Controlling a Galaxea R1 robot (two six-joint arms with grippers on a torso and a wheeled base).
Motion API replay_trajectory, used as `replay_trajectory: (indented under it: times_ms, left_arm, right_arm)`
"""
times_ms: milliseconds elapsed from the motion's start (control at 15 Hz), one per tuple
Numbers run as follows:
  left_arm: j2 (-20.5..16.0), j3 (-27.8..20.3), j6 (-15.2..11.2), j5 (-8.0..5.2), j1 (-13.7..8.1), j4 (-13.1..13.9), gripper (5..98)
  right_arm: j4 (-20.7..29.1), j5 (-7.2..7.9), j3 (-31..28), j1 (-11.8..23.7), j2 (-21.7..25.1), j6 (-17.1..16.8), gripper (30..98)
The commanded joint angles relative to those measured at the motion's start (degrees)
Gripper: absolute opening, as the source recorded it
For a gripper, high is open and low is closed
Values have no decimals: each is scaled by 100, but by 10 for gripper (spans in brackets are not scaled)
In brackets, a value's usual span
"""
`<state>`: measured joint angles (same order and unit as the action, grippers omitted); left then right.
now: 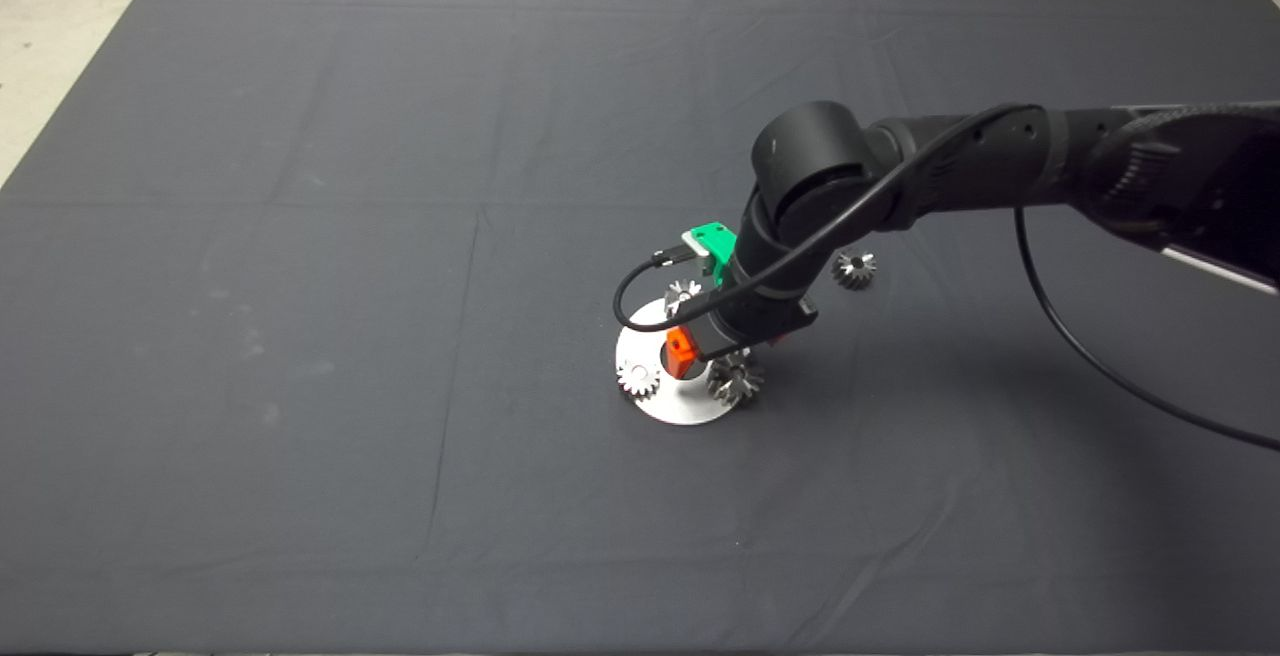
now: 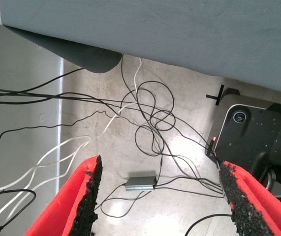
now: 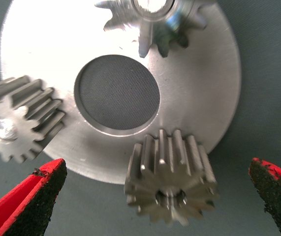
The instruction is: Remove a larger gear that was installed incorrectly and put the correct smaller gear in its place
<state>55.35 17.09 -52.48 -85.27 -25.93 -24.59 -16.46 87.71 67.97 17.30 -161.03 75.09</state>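
The right gripper (image 3: 160,196) is held with fingers spread wide either side of the widest shiny steel conical gear (image 3: 171,178), which is seated at the round silver plate's (image 3: 199,93) rim.

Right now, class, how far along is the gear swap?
Done: nothing; the widest shiny steel conical gear sits on the round steel plate. In hand: the open right claw straddles it, not yet gripping. Left: lift it off, then fit the small steel gear lying on the dark mat. The left claw hangs open over the floor.
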Motion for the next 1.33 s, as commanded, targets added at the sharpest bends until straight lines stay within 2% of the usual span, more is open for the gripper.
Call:
replay_trajectory:
  times_ms: [0, 400, 867, 1267]
  left_arm:
    - [-54, -93, -9, 11, 9, 68, 597]
    - [-45, -93, -34, 20, 9, 68, 597]
    - [-54, -93, -34, 19, 9, 68, 597]
    - [-54, -93, -78, 19, 9, 68, 597]
  right_arm:
    - [-323, 466, 242, -60, -118, -135, 977]
    - [-314, 485, 268, -60, -102, -135, 977]
    - [-263, 572, 34, 19, 47, -119, 977]
    - [-174, 572, -408, 116, 514, -83, 958]
